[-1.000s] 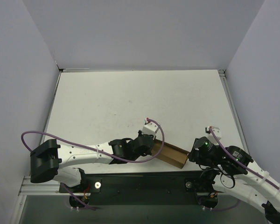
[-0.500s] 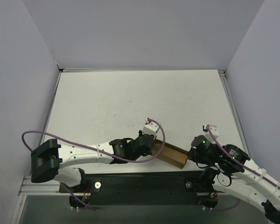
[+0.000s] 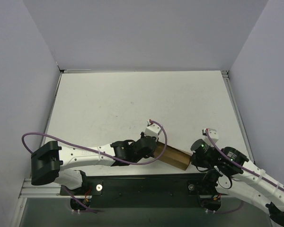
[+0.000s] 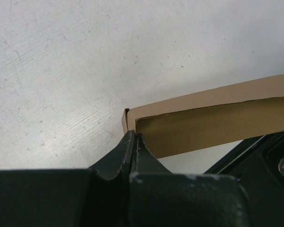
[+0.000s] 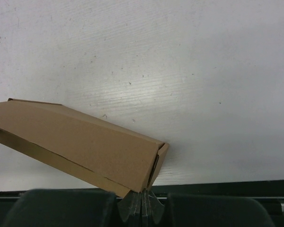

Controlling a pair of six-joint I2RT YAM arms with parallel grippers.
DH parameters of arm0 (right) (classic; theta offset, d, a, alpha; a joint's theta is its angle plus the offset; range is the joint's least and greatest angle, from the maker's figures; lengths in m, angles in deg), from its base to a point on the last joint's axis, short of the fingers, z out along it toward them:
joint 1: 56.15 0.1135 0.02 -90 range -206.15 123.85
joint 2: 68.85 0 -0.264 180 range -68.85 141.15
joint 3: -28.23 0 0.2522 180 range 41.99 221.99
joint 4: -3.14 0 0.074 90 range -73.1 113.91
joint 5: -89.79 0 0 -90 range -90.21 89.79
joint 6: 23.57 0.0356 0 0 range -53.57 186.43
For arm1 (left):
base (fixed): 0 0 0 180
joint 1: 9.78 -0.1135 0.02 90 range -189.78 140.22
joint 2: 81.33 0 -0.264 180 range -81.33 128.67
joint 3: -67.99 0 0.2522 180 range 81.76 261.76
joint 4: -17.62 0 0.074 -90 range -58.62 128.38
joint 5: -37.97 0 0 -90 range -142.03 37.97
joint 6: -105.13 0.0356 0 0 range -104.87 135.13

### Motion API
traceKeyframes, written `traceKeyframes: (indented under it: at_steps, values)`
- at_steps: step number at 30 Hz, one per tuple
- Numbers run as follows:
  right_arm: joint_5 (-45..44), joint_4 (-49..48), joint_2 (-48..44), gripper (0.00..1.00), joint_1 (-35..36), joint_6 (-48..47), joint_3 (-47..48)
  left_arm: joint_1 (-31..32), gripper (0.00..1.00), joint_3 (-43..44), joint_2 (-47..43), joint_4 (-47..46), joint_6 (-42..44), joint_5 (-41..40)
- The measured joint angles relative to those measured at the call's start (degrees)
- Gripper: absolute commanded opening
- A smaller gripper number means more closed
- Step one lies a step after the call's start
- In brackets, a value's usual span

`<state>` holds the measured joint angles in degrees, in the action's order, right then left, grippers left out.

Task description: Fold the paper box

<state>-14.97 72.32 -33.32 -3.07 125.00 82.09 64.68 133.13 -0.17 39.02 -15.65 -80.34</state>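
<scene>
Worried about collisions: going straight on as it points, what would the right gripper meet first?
The brown cardboard box, whose end the right gripper seems to pinch; beyond it, probably the table top.

left end effector point(image 4: 133, 141): pinched closed | right end effector point(image 5: 142, 202): pinched closed

The paper box point(image 3: 173, 156) is plain brown cardboard, matt and smooth, a shade rougher at its cut edges. The surface point(image 3: 132, 104) is matt white, marked with fine scratches and dark specks. The left pincer point(image 4: 132, 138) looks like dull black plastic. The right pincer point(image 5: 142, 202) ends in clear, glassy plastic. The left arm's shell point(image 3: 80, 156) is smooth white plastic.
</scene>
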Motion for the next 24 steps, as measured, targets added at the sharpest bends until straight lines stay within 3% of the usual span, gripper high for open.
traceKeyframes:
  at_steps: [24]
  values:
    - [-0.3, -0.9, 0.0, 0.00, 3.7, 4.1, -4.5, -0.3, 0.00, -1.7, -2.4, -0.2, -3.1, 4.0]
